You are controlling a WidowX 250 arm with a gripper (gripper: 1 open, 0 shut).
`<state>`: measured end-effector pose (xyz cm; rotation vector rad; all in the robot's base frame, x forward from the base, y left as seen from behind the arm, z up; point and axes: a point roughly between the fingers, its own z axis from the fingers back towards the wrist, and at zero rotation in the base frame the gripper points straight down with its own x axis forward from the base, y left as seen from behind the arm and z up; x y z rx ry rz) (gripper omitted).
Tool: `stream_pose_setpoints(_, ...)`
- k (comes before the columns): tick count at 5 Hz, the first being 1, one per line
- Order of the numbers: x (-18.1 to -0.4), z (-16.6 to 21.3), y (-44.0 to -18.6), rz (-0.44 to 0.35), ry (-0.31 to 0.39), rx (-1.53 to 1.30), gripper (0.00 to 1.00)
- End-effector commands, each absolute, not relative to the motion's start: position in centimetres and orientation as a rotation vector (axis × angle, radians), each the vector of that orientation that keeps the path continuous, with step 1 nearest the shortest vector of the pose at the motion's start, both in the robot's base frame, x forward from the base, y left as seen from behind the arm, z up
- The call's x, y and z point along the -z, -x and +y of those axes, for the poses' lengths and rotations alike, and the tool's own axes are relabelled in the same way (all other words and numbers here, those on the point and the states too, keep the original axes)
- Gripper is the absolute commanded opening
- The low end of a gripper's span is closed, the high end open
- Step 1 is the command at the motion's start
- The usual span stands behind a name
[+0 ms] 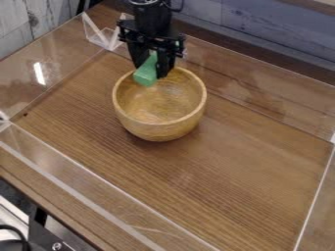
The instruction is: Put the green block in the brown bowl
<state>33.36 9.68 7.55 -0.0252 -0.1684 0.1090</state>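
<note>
Desk: dark brown wood-grain top, glossy, streaked with pale reflections. Clear acrylic wall along the left side, another clear panel across the near edge, a third at the right. Grey weathered plank backdrop behind. Black cables at the lower left corner, below desk level; detail there too dark to make out.
</note>
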Motion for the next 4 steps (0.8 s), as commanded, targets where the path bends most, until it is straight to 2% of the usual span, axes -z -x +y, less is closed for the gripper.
stream_pose_setpoints(1, -9.1, 10.2, -35.1, -0.238, 0.001, -0.135, 0.0)
stream_pose_setpoints(2, -8.8, 9.8, -35.8, -0.24, -0.002, -0.149, 0.0)
stream_pose_setpoints(4, -10.6, 9.5, -35.8, -0.263, 0.013, -0.179, 0.0)
